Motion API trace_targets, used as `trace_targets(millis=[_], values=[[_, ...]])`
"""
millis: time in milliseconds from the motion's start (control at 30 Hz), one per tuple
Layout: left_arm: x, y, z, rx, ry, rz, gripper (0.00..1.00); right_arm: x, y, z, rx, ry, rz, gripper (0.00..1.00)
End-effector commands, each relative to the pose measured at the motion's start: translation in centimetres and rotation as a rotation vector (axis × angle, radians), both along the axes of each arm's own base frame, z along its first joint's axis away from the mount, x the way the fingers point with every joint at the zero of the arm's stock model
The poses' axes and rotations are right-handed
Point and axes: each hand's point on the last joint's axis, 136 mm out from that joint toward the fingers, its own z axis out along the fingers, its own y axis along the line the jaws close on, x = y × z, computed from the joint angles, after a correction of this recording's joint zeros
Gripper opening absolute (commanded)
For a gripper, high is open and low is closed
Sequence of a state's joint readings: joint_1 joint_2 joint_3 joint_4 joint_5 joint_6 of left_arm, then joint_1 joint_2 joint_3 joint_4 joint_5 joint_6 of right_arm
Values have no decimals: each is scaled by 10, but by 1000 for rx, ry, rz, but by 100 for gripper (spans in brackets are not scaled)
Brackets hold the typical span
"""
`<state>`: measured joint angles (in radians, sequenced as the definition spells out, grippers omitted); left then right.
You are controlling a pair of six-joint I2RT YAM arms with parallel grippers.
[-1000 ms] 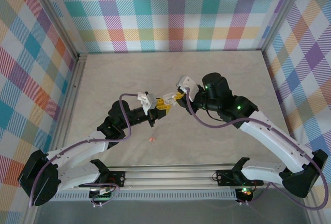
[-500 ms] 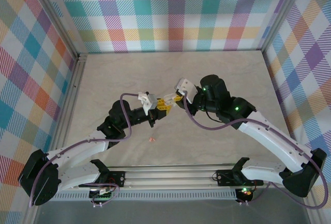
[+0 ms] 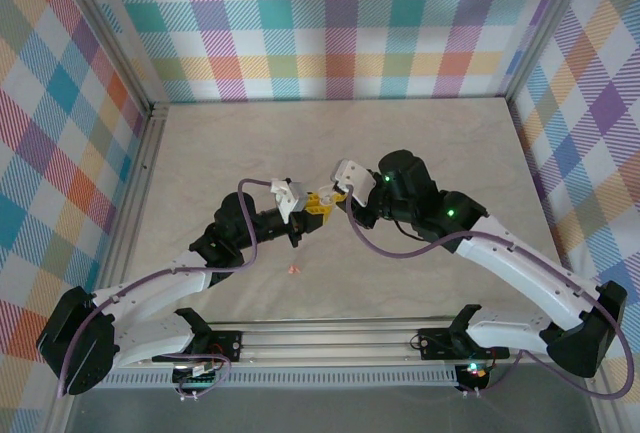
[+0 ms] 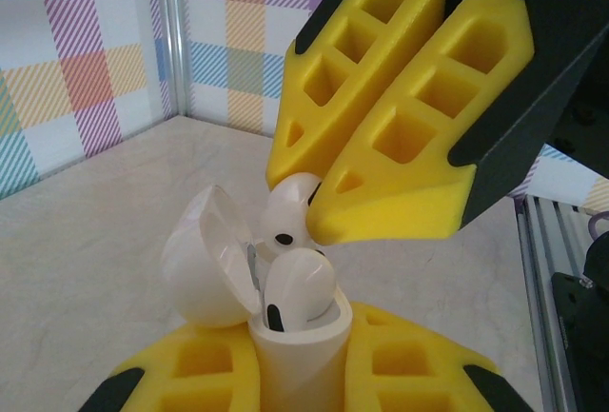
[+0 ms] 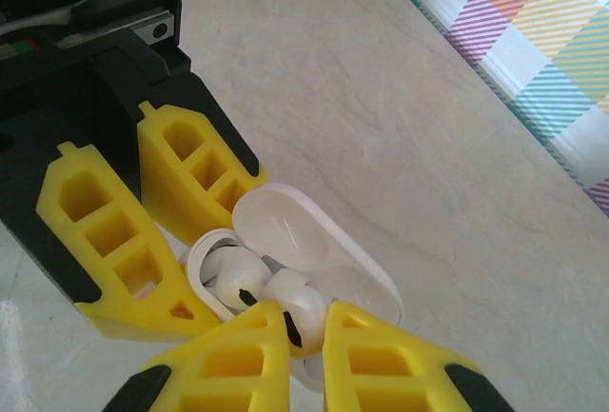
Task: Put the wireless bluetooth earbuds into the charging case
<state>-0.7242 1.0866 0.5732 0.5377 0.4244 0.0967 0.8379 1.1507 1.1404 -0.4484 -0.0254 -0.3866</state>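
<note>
My left gripper [image 4: 300, 350] is shut on a white charging case [image 4: 290, 364] and holds it upright above the table, its lid [image 4: 205, 260] swung open. One white earbud [image 4: 300, 288] sits in the case. My right gripper [image 5: 304, 326] is shut on a second white earbud [image 5: 306, 322] and holds it right at the case's open mouth [image 5: 205, 250], beside the seated earbud [image 5: 233, 284]. In the top view the two grippers meet tip to tip, left [image 3: 305, 206] and right [image 3: 335, 194]. A small salmon-pink spot [image 3: 292, 269] lies on the table in front of them.
The marble-look table top [image 3: 450, 143] is walled by plaid panels, with a metal rail [image 3: 140, 193] along its left side. Purple cables loop off both arms.
The right arm has shifted left and down a little, bringing its earbud closer to the open case. The left arm has held still.
</note>
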Motion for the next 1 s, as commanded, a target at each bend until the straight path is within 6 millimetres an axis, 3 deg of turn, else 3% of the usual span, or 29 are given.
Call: trace_targets(millis=[0,300,533,700,967], values=[[1,-1,40,-83,-85,5,0,-4,-7,-16,-85,5,10,12],[-4,0,47,-108,-102,-9,0,-12,1,-18,-34,101,20,12],[-9,3,48,-109,-127,-18,0,0,-5,18,20,22,-50,12],[-7,3,46,-92,-143,-7,0,-3,-7,29,39,2,-43,12],[-8,-5,44,-86,-144,-49,0,-1,-7,13,-12,-34,-16,12]])
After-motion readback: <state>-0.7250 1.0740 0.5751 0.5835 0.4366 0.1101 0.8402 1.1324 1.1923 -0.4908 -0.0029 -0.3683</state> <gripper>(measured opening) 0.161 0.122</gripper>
